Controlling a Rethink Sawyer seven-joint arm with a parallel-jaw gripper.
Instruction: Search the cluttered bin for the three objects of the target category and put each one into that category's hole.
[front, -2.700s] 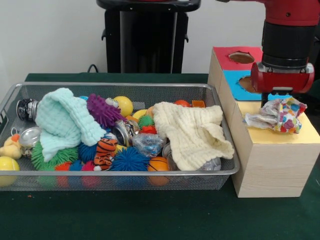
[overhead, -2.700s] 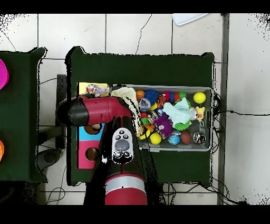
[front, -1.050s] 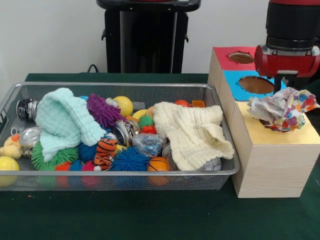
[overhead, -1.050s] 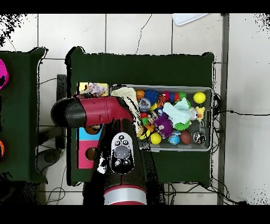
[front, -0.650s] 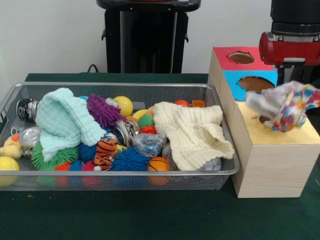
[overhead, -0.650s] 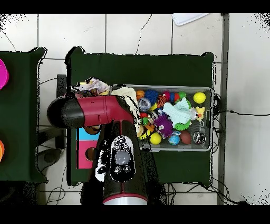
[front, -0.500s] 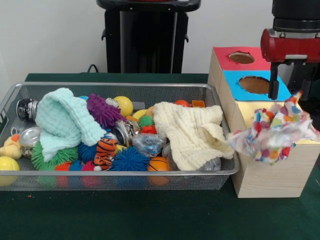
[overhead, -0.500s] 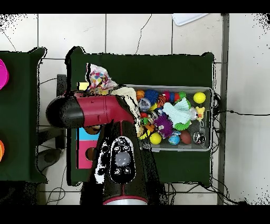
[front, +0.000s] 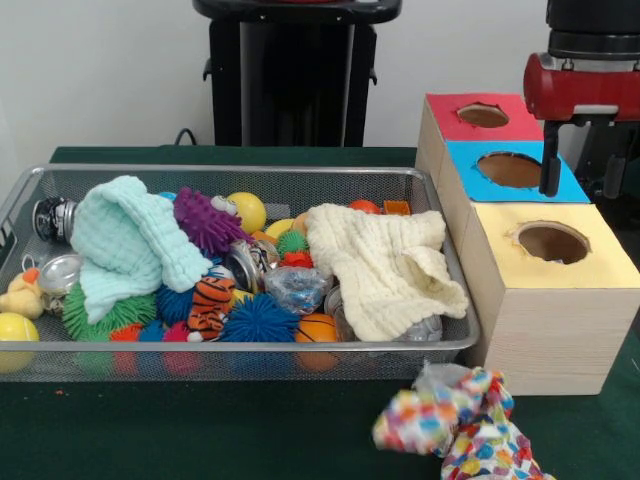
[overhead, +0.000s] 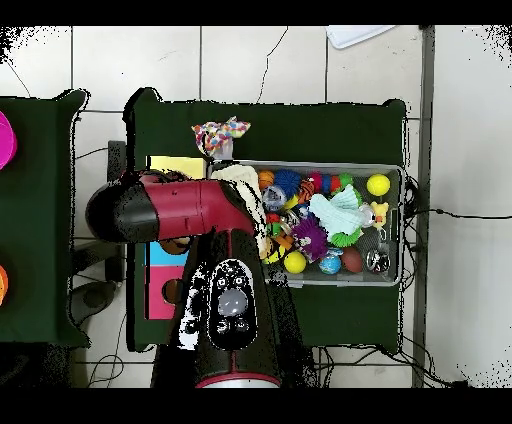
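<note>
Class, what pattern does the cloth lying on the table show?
Multicoloured patches on white; the cloth shows best in the front view.

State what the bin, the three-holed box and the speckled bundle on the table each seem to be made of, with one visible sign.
Bin: metal wire mesh, shiny rim. Box: pale bare wood, grain showing on its sides; its coloured tops look matte. Multicoloured bundle: probably soft cloth, since it lies crumpled in folds.

- wire mesh bin (front: 250, 180): metal, bright rim
- sorting box (front: 545, 325): pale bare wood sides, matt; red, blue and yellow tops matt
- cream cloth (front: 385, 265): soft, crinkly weave
- mint cloth (front: 125, 245): same crinkly weave
- multicolour cloth (front: 455, 425): crumpled, patterned
- table cover (front: 200, 430): dark green, matt, felt-like
- crushed can (front: 250, 265): shiny metal
- arm shell (overhead: 190, 210): glossy red
</note>
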